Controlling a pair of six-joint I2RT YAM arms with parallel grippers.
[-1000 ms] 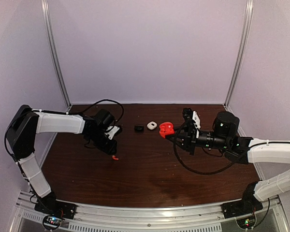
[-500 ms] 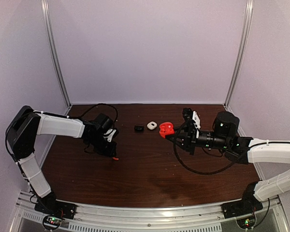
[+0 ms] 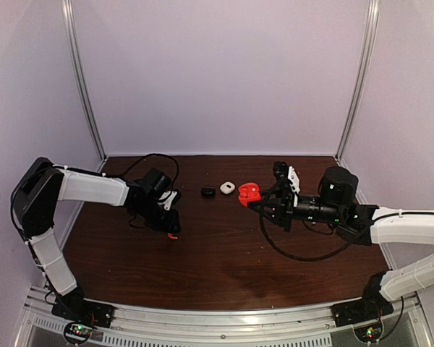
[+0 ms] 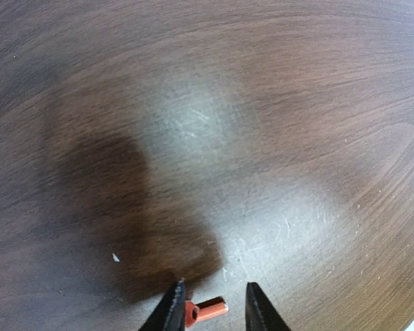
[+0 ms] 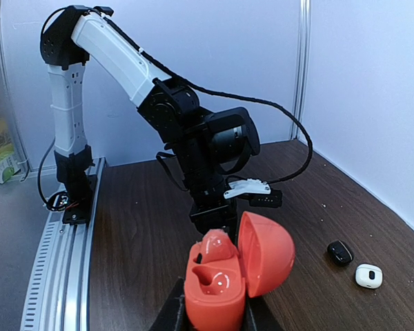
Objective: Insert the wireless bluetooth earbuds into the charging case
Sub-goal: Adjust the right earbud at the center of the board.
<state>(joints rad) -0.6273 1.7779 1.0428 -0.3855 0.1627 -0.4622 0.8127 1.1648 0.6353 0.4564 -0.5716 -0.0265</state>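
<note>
A red earbud (image 4: pixel 205 310) lies on the wooden table (image 4: pixel 207 138), also seen in the top view (image 3: pixel 172 236). My left gripper (image 4: pixel 214 307) is open and low over it. The jaws stand either side of the earbud, which touches the left finger (image 4: pixel 171 307). My right gripper (image 5: pixel 210 314) is shut on the base of a red charging case (image 5: pixel 214 286) with its lid (image 5: pixel 265 252) open, held above the table right of centre (image 3: pixel 248 193). One red earbud (image 5: pixel 219 247) sits in the far socket. The near socket is empty.
A small black case (image 3: pixel 207 191) and a small white case (image 3: pixel 227 187) lie at the back middle of the table; they also show in the right wrist view, black (image 5: pixel 340 252) and white (image 5: pixel 368 276). Black cables loop beside both arms.
My left gripper has come down and a little to the right, so that its jaws now stand around the red earbud. The right arm and the case have not moved.
</note>
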